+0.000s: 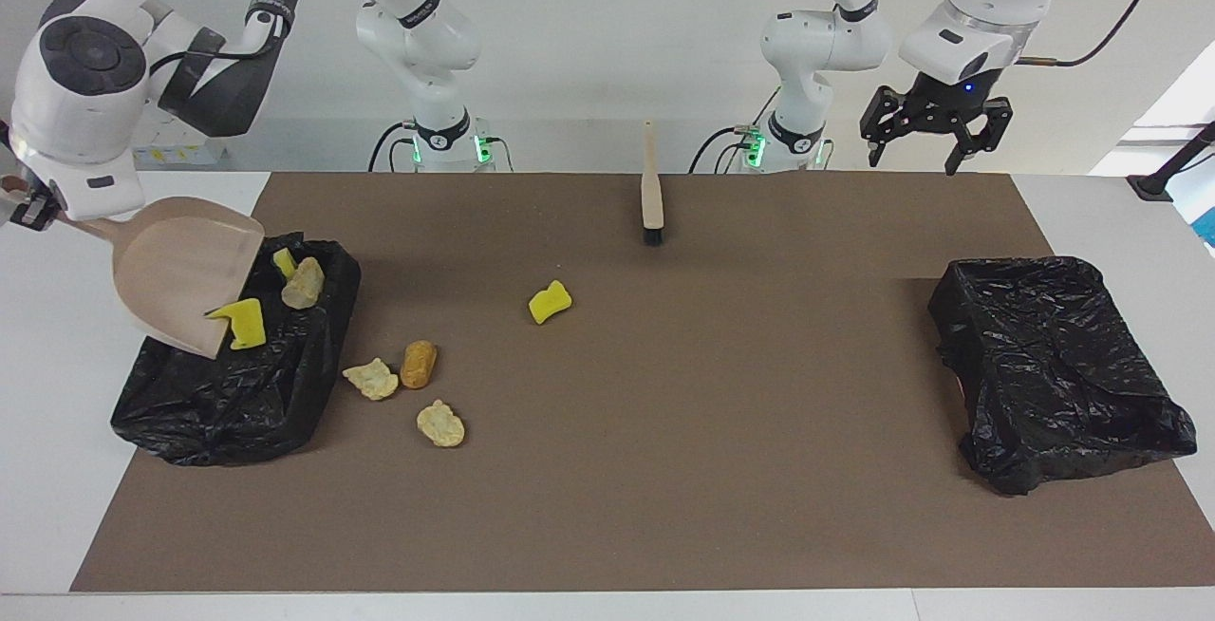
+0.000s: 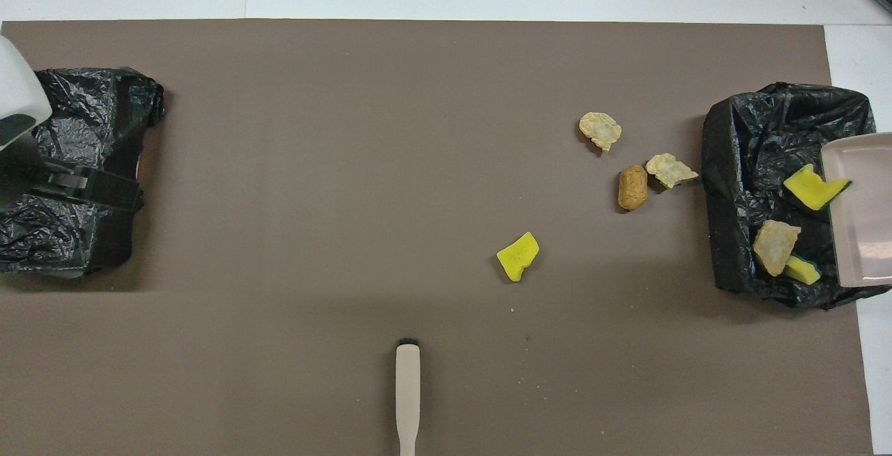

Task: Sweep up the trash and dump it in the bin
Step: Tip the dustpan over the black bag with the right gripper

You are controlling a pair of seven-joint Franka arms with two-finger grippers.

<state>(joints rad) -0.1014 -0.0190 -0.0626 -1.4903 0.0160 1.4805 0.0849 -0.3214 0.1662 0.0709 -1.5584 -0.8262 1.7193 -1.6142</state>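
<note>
The dustpan [image 1: 180, 270] was tipped over the bin [image 1: 237, 384] at the right arm's end, its handle clamped in the right end effector [image 1: 24, 208], seemingly. Light, soft trash [image 1: 242, 322] slid off; four bits [image 1: 408, 384] lay beside the bin. The left end effector [image 1: 935, 127] hung spread, empty.

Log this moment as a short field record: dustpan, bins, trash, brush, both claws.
dustpan: tilted over the bin at the right arm's end, held by the right claw
trash dumped: three pieces sliding into that bin
trash on mat: four pieces
brush: lying free near the robots
left claw: open, raised, empty
other bin: at the left arm's end
</note>
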